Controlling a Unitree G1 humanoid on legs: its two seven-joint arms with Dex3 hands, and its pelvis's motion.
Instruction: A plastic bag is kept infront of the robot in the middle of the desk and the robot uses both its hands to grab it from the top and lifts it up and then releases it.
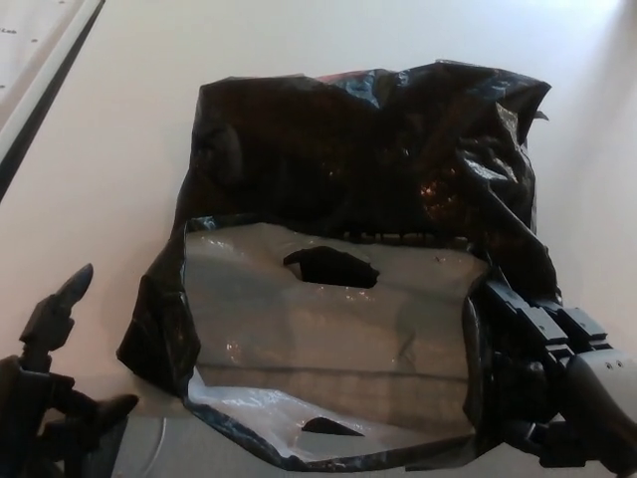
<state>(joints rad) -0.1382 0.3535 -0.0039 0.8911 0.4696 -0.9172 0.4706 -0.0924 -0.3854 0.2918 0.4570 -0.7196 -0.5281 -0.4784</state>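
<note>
Plastic bag [363,199] lies at 12 o'clock; my right hand [542,383] clasps its 4 o'clock edge, left hand [50,398] spread, apart at 8 o'clock.

A pale desk [119,149] carries a crumpled black plastic bag [358,149].

**Black plastic bag lying open-mouthed on the desk**

The plastic bag [363,179] is black, glossy and heavily crinkled, lying on the pale desk [119,149] with its mouth gaping toward the near edge. The inside shows grey and smooth, with an oval handle cutout [330,269] in the far top flap and a second cutout [331,427] in the near flap. The far half of the bag bulges upward in creased folds.
</note>
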